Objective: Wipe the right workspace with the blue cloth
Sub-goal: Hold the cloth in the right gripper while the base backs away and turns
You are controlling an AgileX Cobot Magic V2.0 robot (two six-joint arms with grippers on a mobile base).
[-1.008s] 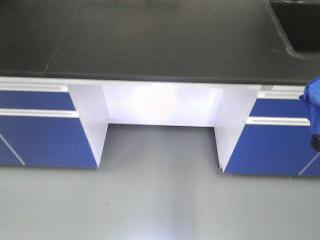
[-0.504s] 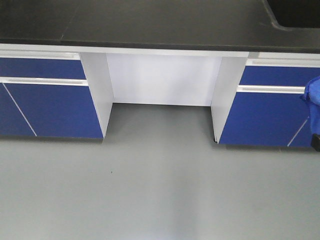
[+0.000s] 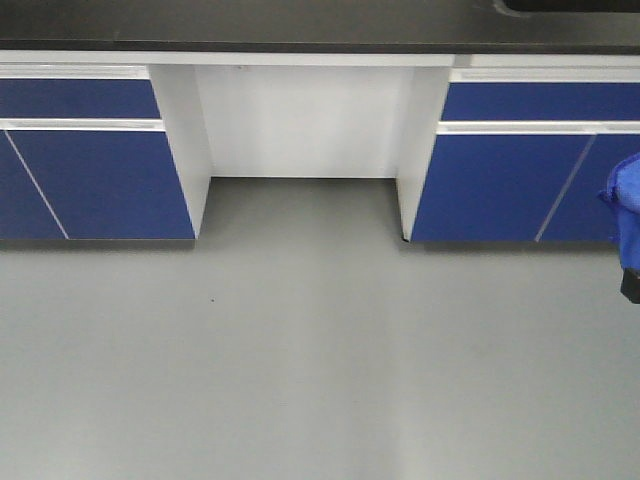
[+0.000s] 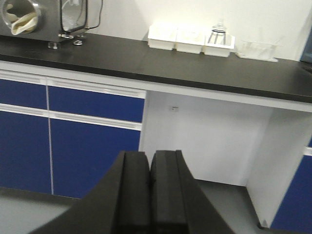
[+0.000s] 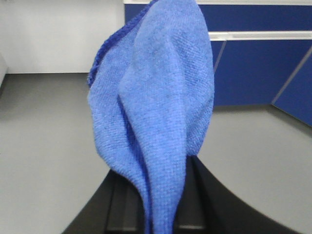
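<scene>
The right gripper [image 5: 157, 210] has its black jaws clamped on the blue cloth [image 5: 156, 97]. It is pinched low down, so the rest stands up in a loose folded peak in front of the wrist camera, with the hemmed edge curling down the left side. In the front view the cloth [image 3: 626, 210] is a bright bunch at the far right edge. It is held in the air above the grey floor [image 3: 300, 350] and in front of the blue cabinet doors [image 3: 500, 185], touching neither. The left gripper [image 4: 150, 195] is closed as well, its pads pressed flat together with nothing between them.

The rag looks light and limp, a nubbly microfibre that should put almost no load on the arm. It cannot break, and the weave ought to bite well against the pads, so I doubt it will slip out. Its floppiness looks like the real trouble: held by one bunch, it may trail and fold over itself rather than lie flat. For wiping, I would want the pinch near the gathered middle, so a wad of cloth sits under the fingertips.

The left wrist sees a black benchtop [image 4: 195, 68] carrying white bins [image 4: 190, 38]. The right workspace is in none of these views, so the wipe itself looks not yet begun.
</scene>
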